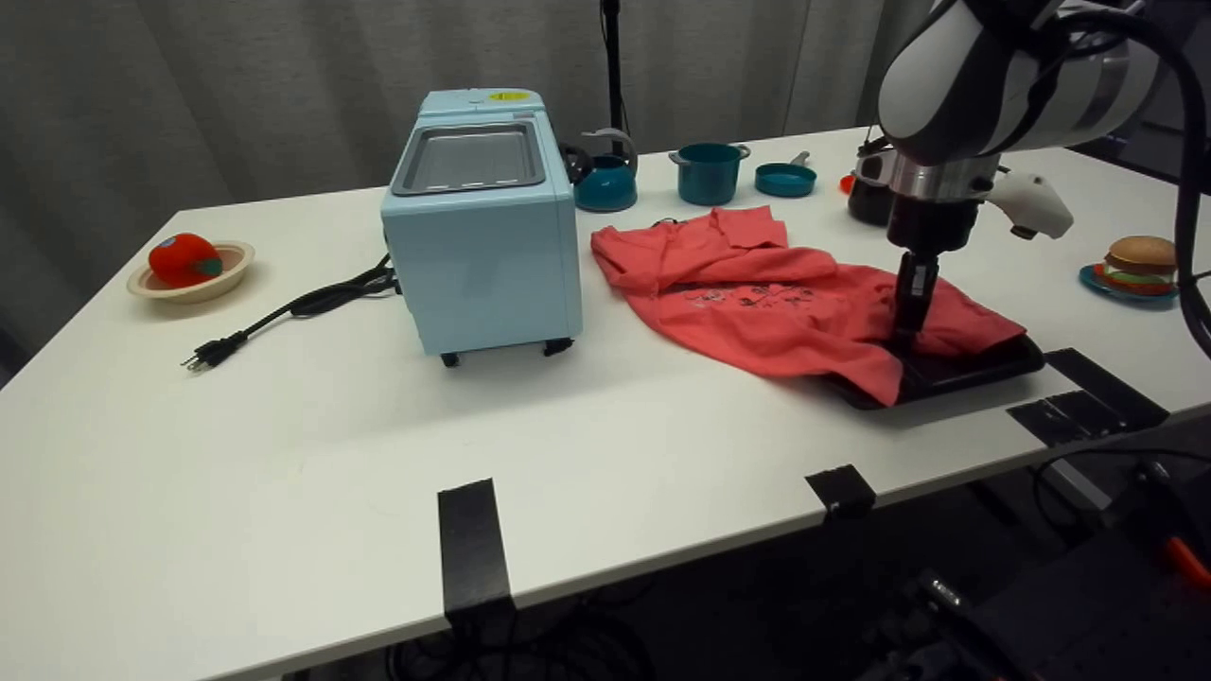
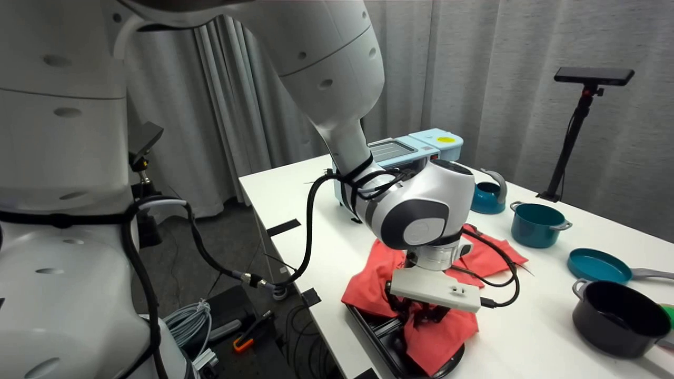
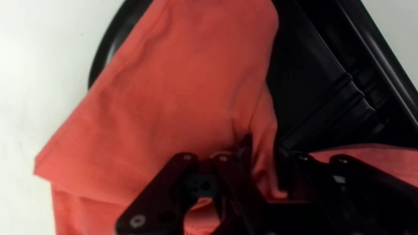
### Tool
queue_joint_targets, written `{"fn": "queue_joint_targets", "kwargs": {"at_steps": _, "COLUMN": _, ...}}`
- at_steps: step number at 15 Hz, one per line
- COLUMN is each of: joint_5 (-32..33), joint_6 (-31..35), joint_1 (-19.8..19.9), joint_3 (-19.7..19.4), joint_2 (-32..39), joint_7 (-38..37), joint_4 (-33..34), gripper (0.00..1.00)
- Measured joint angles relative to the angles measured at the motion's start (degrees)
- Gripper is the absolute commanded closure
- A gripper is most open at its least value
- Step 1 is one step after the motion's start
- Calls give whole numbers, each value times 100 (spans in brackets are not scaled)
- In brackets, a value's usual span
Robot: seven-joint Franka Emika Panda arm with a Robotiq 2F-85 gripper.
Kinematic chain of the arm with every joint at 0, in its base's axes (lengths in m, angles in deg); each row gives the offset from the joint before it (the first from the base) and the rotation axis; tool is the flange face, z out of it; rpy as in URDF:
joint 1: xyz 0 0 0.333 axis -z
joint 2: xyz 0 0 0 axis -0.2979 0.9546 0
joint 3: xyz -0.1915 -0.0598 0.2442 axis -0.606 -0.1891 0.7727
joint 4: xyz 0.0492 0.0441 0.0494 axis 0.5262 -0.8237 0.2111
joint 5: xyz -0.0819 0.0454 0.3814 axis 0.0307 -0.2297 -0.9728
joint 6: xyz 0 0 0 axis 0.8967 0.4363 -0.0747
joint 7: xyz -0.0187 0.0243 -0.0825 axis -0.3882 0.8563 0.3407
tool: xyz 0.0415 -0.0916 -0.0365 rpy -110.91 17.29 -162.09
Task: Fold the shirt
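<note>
The red-coral shirt (image 1: 757, 307) lies wrinkled on the white table, its faint print facing up. One end drapes over a black tray (image 1: 956, 374), which also shows in the wrist view (image 3: 310, 65). My gripper (image 1: 905, 331) points down at that end, low over the tray. In the wrist view the fingers (image 3: 263, 147) stand close together, with a bunched fold of the shirt (image 3: 183, 81) filling the narrow gap. In an exterior view the wrist and gripper (image 2: 413, 313) hide part of the shirt (image 2: 371, 284).
A light-blue appliance (image 1: 482, 265) stands beside the shirt, its cord (image 1: 322, 298) on the table. A teal kettle (image 1: 605, 184), pot (image 1: 710, 175) and pan (image 1: 785, 180) stand behind. A black pot (image 2: 621, 318) and toy burger (image 1: 1140, 265) are nearby. The tray sits near the table's front edge.
</note>
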Motion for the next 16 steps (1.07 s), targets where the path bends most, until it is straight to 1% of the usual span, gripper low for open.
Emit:
{"fn": "queue_joint_targets", "kwargs": {"at_steps": 4, "joint_5": -268, "joint_6": -283, "joint_1": -5, "joint_3": 345, "joint_2": -225, "joint_7": 0, "joint_4": -62, "gripper": 97}}
{"fn": "queue_joint_targets", "kwargs": {"at_steps": 8, "joint_5": -846, "joint_6": -386, "joint_1": -58, "joint_3": 695, "joint_2": -541, "joint_7": 9, "joint_4": 29, "gripper": 97}}
{"fn": "queue_joint_targets", "kwargs": {"at_steps": 12, "joint_5": -1551, "joint_6": -340, "joint_1": -173, "joint_3": 953, "joint_2": -709, "joint_7": 44, "joint_4": 385, "gripper": 97}}
{"fn": "queue_joint_targets", "kwargs": {"at_steps": 16, "joint_5": -2190, "joint_6": -43, "joint_1": -320, "joint_3": 1113, "joint_2": -673, "joint_7": 74, "joint_4": 909, "gripper": 97}}
